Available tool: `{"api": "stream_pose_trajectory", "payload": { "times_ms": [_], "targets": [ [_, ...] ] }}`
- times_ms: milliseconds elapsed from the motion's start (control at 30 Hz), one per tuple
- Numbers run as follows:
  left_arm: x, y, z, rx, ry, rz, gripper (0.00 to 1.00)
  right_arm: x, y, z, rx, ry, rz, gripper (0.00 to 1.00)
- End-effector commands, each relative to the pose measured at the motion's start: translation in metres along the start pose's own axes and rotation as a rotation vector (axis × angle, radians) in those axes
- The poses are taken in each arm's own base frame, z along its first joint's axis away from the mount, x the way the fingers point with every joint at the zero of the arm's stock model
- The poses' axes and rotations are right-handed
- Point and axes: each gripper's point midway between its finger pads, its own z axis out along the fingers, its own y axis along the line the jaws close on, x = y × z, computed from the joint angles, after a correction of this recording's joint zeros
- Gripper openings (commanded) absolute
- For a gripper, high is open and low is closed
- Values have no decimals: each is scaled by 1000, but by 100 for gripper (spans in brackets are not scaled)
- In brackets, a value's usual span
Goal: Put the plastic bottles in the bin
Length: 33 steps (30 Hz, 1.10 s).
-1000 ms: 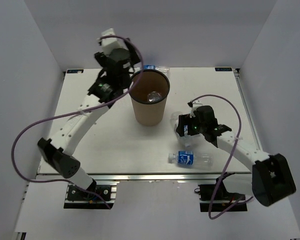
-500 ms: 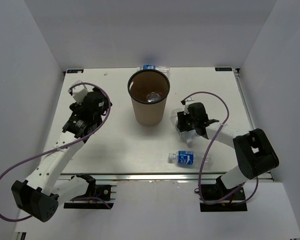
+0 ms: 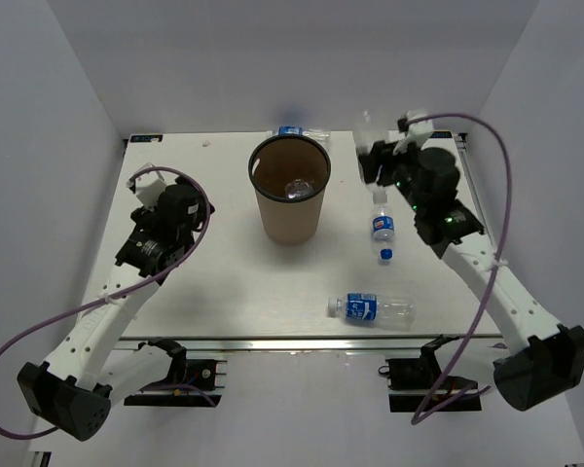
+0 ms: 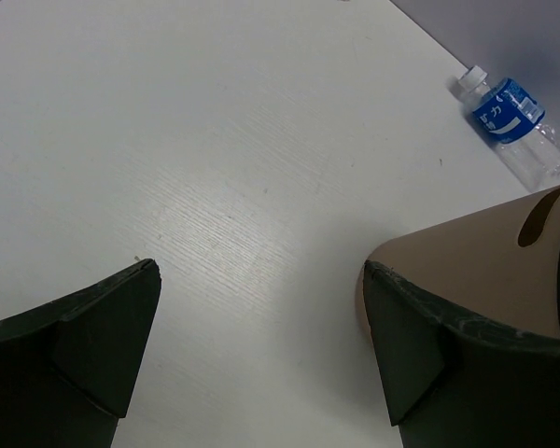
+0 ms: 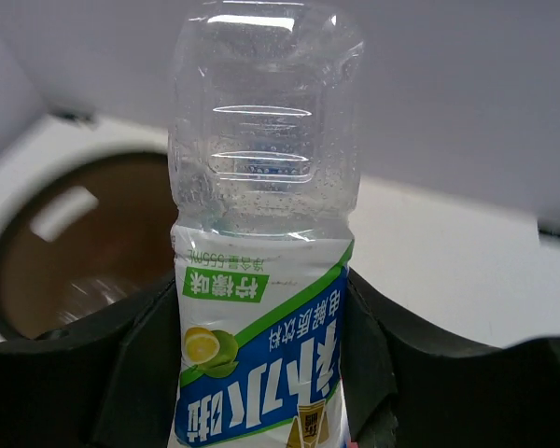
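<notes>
The brown bin (image 3: 290,209) stands mid-table with one clear bottle (image 3: 297,188) lying inside. My right gripper (image 3: 373,161) hangs in the air to the right of the bin's rim, shut on a clear bottle (image 3: 368,131) with a green, blue and white label. In the right wrist view that bottle (image 5: 261,187) fills the gap between the jaws of the gripper (image 5: 259,308), and the bin's mouth (image 5: 75,243) shows behind it on the left. My left gripper (image 3: 175,209) is open and empty, left of the bin (image 4: 485,261); nothing lies between the jaws of this gripper (image 4: 261,271).
Three more bottles lie on the table. One is behind the bin by the back wall (image 3: 297,131) (image 4: 509,112), one to the right of the bin (image 3: 382,229), one near the front edge (image 3: 370,308). White walls close in the table on three sides.
My right gripper closed on the green-labelled bottle low beside the bin and lifted it up and back. My left arm drew back from the bin to the left side.
</notes>
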Motion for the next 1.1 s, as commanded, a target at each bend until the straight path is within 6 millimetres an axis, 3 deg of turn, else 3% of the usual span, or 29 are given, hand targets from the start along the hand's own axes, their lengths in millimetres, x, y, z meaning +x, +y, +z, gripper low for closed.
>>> {"api": "stream_pose_trajectory", "payload": {
  "times_ms": [0, 100, 133, 200, 233, 267, 300, 333, 367, 400, 467, 500, 533, 633, 700, 867, 933, 1067],
  "targets": [
    [8, 3, 0, 8, 15, 0, 98, -104, 47, -18, -243, -247, -45, 37],
    [13, 1, 1, 16, 35, 7, 98, -135, 86, -16, -434, -315, -64, 38],
    [15, 0, 1, 22, 40, 7, 98, -149, 96, -4, -469, -383, -66, 39],
    [23, -2, 4, 37, 64, 17, 98, -156, 112, 6, -542, -436, -79, 39],
    [26, -6, 5, 59, 69, 14, 98, -159, 123, 21, -580, -470, -86, 43],
    [30, -7, 7, 61, 75, 16, 98, -156, 135, 25, -649, -481, -95, 46],
    [33, -8, 10, 63, 80, 19, 98, -143, 145, 42, -685, -465, -75, 48],
    [34, -9, 10, 66, 87, 23, 98, -152, 157, 42, -720, -535, -86, 49],
    [36, -9, 11, 61, 95, 28, 98, -153, 163, 47, -731, -559, -88, 51],
    [37, -10, 12, 54, 104, 35, 98, -140, 169, 63, -738, -550, -79, 52],
    [41, -9, 14, 46, 114, 47, 98, -151, 181, 66, -757, -615, -62, 52],
    [43, -8, 15, 39, 121, 50, 98, -138, 186, 79, -770, -597, -49, 52],
    [46, -7, 17, 35, 127, 55, 98, -138, 191, 81, -783, -599, -32, 51],
    [49, -8, 18, 40, 133, 61, 98, -122, 200, 88, -818, -581, -3, 50],
    [48, -9, 18, 46, 125, 52, 98, -105, 204, 92, -833, -559, -10, 55],
    [51, -14, 19, 75, 131, 55, 98, -71, 205, 104, -840, -461, -30, 75],
    [51, -9, 21, 48, 124, 63, 98, -59, 204, 103, -843, -412, -18, 89],
    [52, -4, 22, 21, 124, 68, 98, -53, 197, 95, -812, -415, -27, 89]
  ]
}}
